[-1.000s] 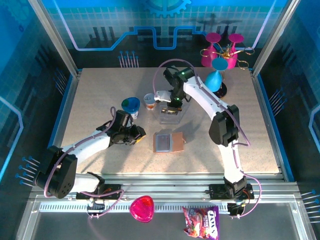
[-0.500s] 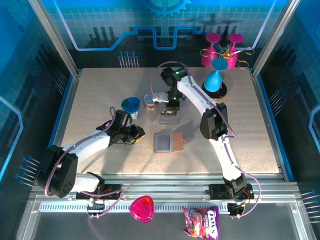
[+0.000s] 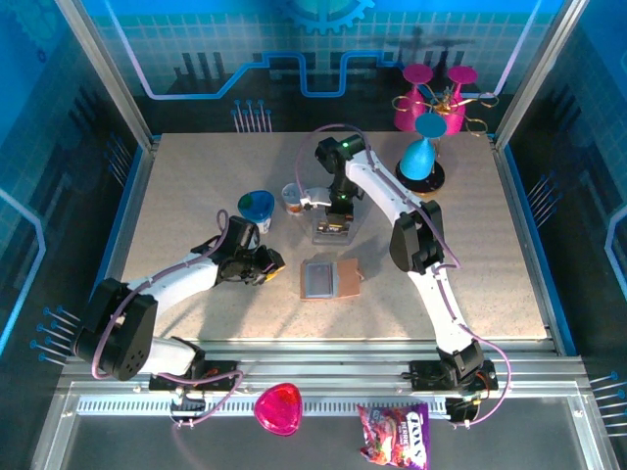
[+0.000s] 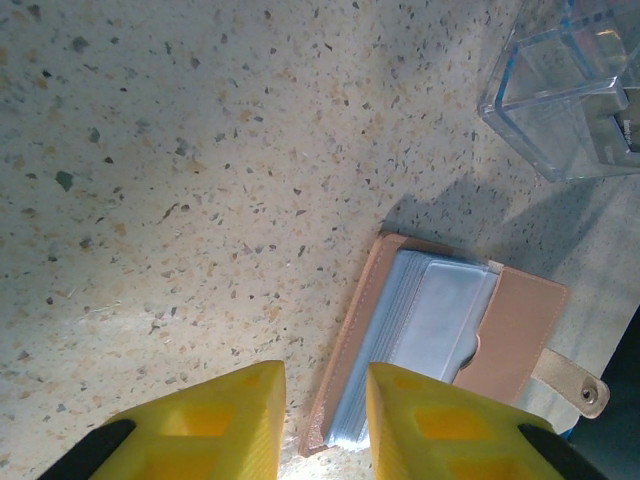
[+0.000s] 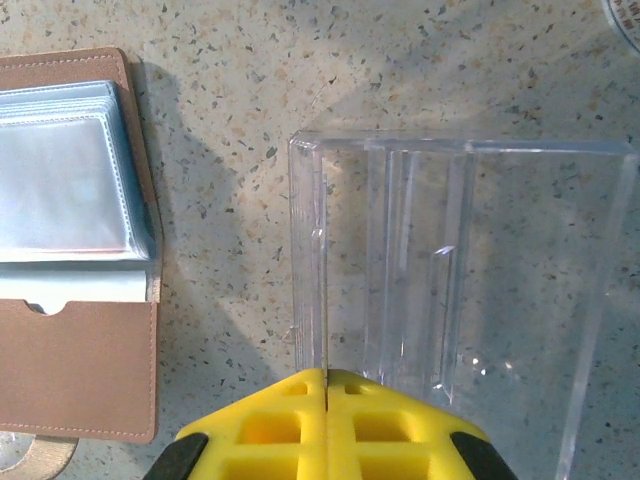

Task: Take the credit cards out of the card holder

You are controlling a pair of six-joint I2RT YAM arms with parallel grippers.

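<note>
The card holder [image 3: 329, 279] lies open on the table, tan leather with pale blue-grey clear sleeves [image 4: 440, 325]; its snap tab [image 4: 580, 385] points right. The credit cards are hidden or out of view. My left gripper [image 3: 270, 266] rests low just left of the card holder. Its yellow fingers stand apart [image 4: 323, 368], with bare table and the card holder's near corner in the gap and nothing gripped. My right gripper [image 3: 334, 208] hangs over the clear plastic container [image 3: 331, 228]. Its yellow fingers [image 5: 327, 376] are pressed shut above the container's left wall [image 5: 308, 250].
A blue-lidded cup [image 3: 257, 206] and a small jar [image 3: 292, 198] stand left of the container. A pink and blue cup stand [image 3: 429, 117] is at the back right. A pink object [image 3: 279, 407] and a snack bag [image 3: 394, 434] lie beyond the table's near rail.
The right arm has swung its elbow leftward and its gripper has shifted slightly nearer over the clear container. The left arm and the card holder have not moved.
</note>
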